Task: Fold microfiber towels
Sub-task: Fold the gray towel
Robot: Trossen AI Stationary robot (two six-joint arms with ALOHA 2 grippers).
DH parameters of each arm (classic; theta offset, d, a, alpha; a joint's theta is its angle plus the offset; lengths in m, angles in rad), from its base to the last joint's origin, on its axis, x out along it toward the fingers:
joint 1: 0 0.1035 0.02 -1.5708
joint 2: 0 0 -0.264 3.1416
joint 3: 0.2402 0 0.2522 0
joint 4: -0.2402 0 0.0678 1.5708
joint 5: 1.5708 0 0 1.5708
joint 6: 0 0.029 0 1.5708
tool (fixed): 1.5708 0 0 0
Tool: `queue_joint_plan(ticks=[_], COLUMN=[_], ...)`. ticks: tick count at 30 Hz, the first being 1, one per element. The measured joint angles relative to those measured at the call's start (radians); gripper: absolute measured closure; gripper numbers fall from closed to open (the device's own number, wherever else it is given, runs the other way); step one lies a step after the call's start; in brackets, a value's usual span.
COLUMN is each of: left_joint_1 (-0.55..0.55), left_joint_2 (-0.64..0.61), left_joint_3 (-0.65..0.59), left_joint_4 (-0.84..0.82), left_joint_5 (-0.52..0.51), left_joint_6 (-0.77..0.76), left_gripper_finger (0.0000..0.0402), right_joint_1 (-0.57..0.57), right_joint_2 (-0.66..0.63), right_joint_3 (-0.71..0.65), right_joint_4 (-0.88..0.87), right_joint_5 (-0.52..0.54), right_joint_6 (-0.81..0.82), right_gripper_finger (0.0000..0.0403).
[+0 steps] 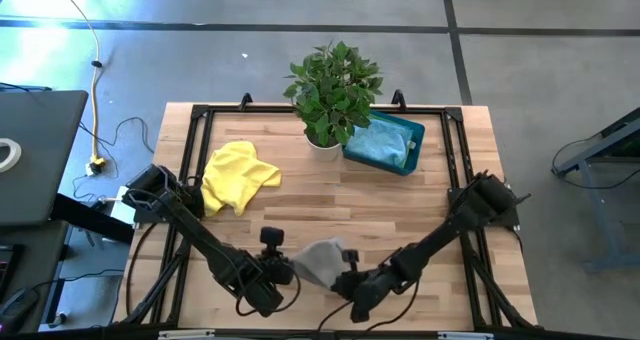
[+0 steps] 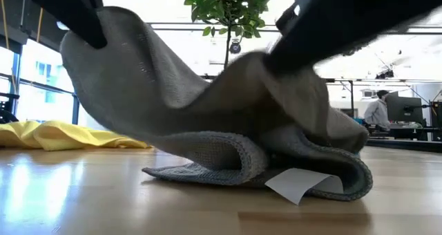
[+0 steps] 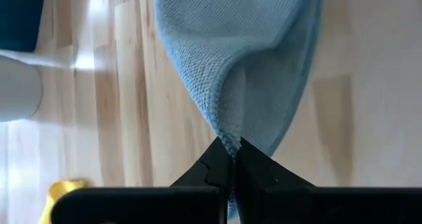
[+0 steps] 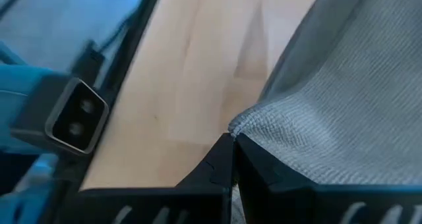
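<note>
Right now my left gripper (image 1: 283,276) and right gripper (image 1: 345,278) are each clenched on a corner of the grey towel (image 1: 318,260), which hangs between them at the near table edge, its lower half bunched on the wood. Farther back lie the yellow towel (image 1: 238,176), potted plant (image 1: 333,88) and teal bin (image 1: 418,135), the last two side by side, nothing obstructing.

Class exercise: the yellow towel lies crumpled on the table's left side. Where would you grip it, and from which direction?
Take the yellow towel by the loose corner pointing toward the table's middle, coming straight down from above. It lies bunched and low on the wood, so that outlying flap looks easiest to pinch without gathering extra layers.
</note>
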Motion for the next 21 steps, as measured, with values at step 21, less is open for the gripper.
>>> queue_joint_plan(ticks=[21], left_joint_1=[0.028], left_joint_2=[-0.016], left_joint_3=[0.38], left_joint_4=[-0.601], left_joint_5=[-0.214], left_joint_6=[-0.013], left_gripper_finger=[0.0401], right_joint_1=[-0.038], right_joint_2=[-0.515], right_joint_3=[0.002], right_joint_4=[-0.415], right_joint_5=[0.161], right_joint_6=[0.068], right_gripper_finger=[0.0403])
